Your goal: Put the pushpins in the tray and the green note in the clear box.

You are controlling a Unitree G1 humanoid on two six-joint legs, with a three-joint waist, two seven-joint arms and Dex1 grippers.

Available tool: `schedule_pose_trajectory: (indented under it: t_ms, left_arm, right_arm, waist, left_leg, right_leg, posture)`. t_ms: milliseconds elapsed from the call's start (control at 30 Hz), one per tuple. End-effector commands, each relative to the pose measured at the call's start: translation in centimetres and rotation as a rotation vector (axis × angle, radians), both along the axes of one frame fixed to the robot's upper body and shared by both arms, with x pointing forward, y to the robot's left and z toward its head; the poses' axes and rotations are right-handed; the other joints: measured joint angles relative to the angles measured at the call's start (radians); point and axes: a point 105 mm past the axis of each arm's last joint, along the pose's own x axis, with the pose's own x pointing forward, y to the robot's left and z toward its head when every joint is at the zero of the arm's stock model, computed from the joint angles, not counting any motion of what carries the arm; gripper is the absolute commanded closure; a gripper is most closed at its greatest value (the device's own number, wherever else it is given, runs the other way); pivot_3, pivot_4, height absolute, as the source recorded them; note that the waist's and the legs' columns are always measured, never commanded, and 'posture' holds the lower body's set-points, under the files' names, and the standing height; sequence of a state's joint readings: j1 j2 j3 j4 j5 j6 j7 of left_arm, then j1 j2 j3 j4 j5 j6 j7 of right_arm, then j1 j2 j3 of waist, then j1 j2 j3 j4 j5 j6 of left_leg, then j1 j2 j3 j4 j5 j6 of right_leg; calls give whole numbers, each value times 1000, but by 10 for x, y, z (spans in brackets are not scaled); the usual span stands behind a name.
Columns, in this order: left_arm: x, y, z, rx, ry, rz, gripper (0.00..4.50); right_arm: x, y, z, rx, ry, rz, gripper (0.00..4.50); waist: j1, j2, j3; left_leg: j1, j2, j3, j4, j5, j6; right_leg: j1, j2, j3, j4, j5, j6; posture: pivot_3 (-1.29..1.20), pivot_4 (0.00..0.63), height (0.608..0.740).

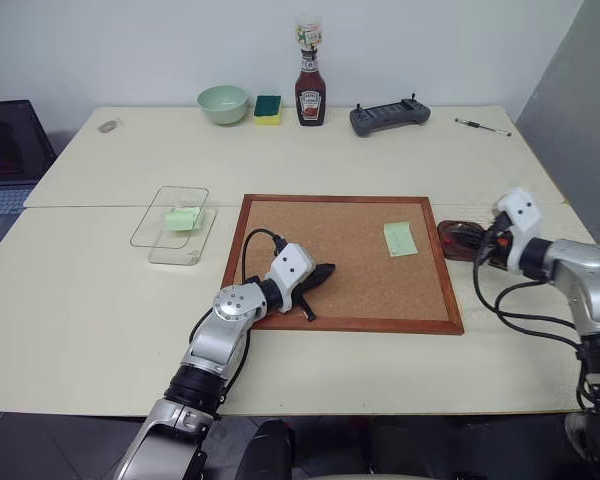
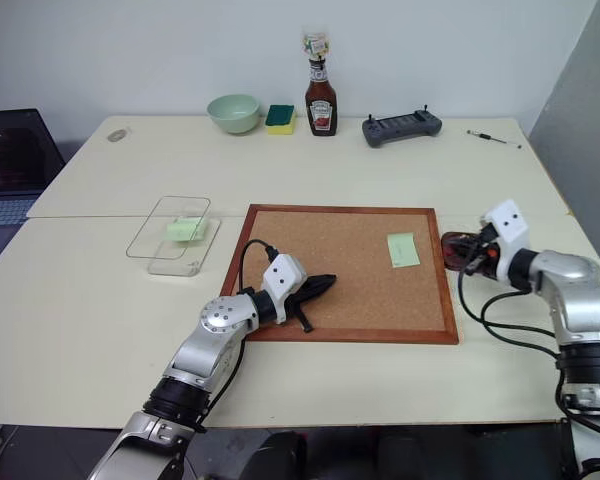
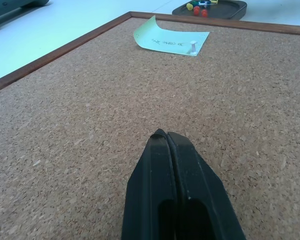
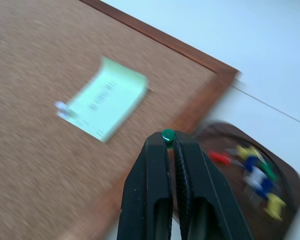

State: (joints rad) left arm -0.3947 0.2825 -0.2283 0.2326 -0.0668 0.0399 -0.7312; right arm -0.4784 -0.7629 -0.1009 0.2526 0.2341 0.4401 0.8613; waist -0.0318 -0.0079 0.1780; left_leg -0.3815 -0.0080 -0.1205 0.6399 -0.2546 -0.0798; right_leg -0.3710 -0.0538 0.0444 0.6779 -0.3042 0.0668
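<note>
Left eye view puts the clear box (image 1: 175,226) farthest left on the table, with a folded pale green piece (image 1: 182,218) already lying in it. Just right of it lies the cork board (image 1: 345,262). The left gripper (image 1: 318,276) rests low over the board's near left part, its two black fingers pressed together on nothing; it seems parked there, out of the way, until the note is free to lift.

Further right, on the far right part of the board, lies the green note (image 1: 401,238). One corner curls up, and a single white pin (image 3: 192,47) holds it down, which is probably why it has not gone to the box yet.

Just past the board's right edge sits the tray (image 1: 462,240), a dark oval dish touching or nearly touching the frame. Several pushpins (image 4: 255,172) already lie in it: red, yellow, blue, white. Setting the tray there keeps each pin's trip short.

Farthest right, the right gripper (image 4: 168,139) hangs beside the tray, its fingers clamped on a green pin (image 4: 167,134) whose head pokes out between the tips. It looks to be carrying that pin to the tray. My guess is the white pin must follow before the note can go.
</note>
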Motion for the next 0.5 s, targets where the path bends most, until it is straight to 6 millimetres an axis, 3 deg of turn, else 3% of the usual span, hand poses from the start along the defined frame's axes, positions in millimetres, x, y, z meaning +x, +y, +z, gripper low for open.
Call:
schedule_pose_trajectory:
  t_ms: [33,500]
  left_arm:
    - [-9,-1,-29,52,100,-8,4500]
    - [-9,-3,-30,50,98,-7,4500]
  right_arm:
    - [3,-23,6,-105,-59,-65,4496]
    - [21,-22,-9,-175,-40,-77,4496]
  waist:
    - [0,0,0]
    - [0,1,-1]
  left_leg:
    - [0,0,0,0,0,0]
    - [0,0,0,0,0,0]
  right_leg:
    - [0,0,0,0,0,0]
    - [0,0,0,0,0,0]
  posture:
    - [0,150,740]
    - [0,150,740]
